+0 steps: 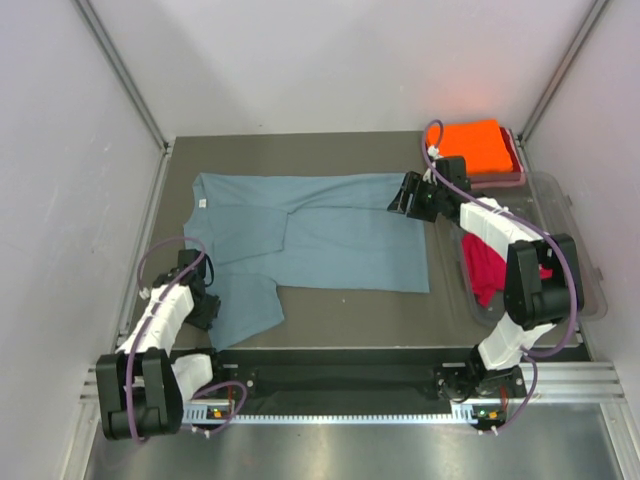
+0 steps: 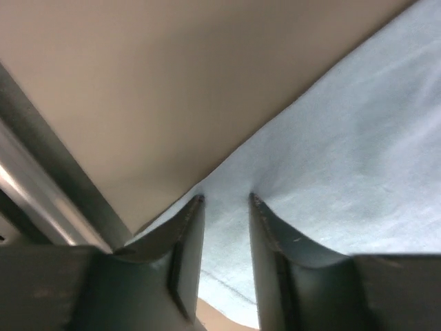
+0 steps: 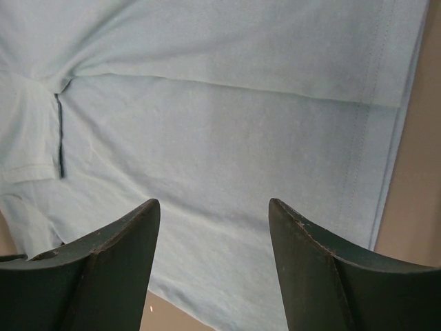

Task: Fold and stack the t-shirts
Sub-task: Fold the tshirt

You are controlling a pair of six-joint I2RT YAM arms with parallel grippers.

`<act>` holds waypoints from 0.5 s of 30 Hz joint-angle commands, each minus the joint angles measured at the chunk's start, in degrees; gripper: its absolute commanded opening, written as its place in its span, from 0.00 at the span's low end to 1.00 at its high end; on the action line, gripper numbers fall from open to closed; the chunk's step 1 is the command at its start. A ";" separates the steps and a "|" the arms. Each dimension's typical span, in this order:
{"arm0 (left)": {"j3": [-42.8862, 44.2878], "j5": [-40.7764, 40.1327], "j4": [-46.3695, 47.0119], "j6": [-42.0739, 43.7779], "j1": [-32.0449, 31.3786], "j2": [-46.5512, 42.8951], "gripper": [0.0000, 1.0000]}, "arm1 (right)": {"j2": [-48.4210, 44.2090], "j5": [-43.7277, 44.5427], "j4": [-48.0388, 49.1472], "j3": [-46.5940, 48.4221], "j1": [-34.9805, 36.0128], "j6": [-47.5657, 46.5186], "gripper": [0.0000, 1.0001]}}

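Now, the left hand [image 2: 227, 200] is down low at the near-left edge of the grey-blue t-shirt [image 1: 340, 240]. Its jaws stand a narrow way apart. Cloth shows flat through the gap, with nothing visibly pinched between the fingers. The shirt's edge runs right past the fingertips, with bare bench [image 1: 350, 320] just beyond it.

Over to the right hand [image 3: 213, 203]: it is spread wide and holding nothing, and it hovers over the hem end of the same shirt. From its wrist camera the stitched hem runs down the right side and a sleeve seam sits off to the left.

Further out, the grey-blue shirt lies across the middle of the bench, collar to the left and hem to the right. The far side looks already folded inward, while the near sleeve juts toward the arms beside the left hand.

At the far right corner sits the orange t-shirt [image 1: 475, 143], folded square. The red t-shirt [image 1: 485, 272] lies crumpled in the clear tub [image 1: 575, 240], beside the right arm.

So by my reading this is mid-fold on the first loose shirt. The next move calls for the left hand to close on that near sleeve edge and the right to drop and pinch the hem. Both should then carry the near side across together, keeping the layers flat.
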 commanded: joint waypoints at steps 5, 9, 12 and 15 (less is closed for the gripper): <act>-4.20 0.50 4.91 -1.08 -0.29 -1.90 0.14 | -3.26 2.99 1.79 0.55 0.27 -0.51 0.64; -4.64 3.04 7.20 0.33 -0.20 -2.95 0.00 | -4.84 6.23 -0.31 0.81 0.27 -2.96 0.66; -4.29 3.58 8.17 0.76 -0.12 -3.66 0.00 | -6.77 7.47 -1.64 0.82 0.36 -3.67 0.67; -1.93 2.87 6.94 1.20 -0.29 -4.45 0.00 | -7.65 6.87 -2.69 1.34 0.45 -3.24 0.67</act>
